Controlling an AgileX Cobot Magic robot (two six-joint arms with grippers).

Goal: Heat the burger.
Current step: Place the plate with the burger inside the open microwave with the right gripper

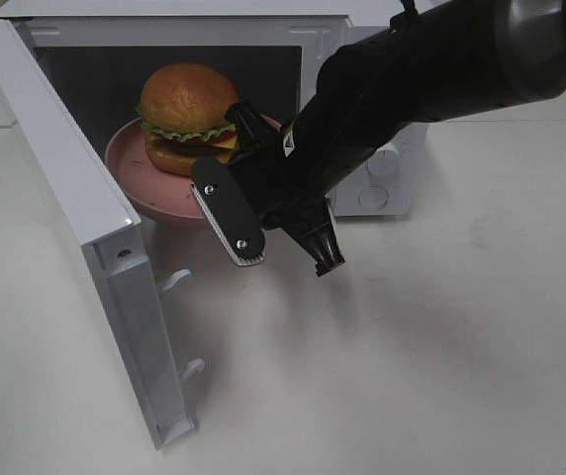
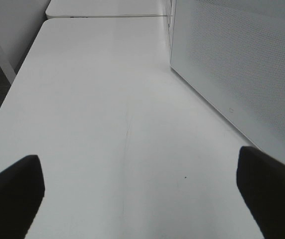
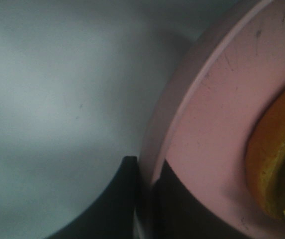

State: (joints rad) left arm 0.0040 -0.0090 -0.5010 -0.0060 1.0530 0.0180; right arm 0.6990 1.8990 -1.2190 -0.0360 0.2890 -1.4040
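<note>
Right tool nipped on pink plate rim at 4 o'clock, left tool wide, empty; one-sided grip may tip burger off inside microwave.

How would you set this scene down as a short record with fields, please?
microwave: stands on the table, door swung open
burger: sits on the pink plate
pink plate: in the microwave's opening
right gripper: jaws closed on the pink plate's rim
left gripper: jaws wide open, holding nothing, over the table beside the door
task state: door not yet shut
</note>
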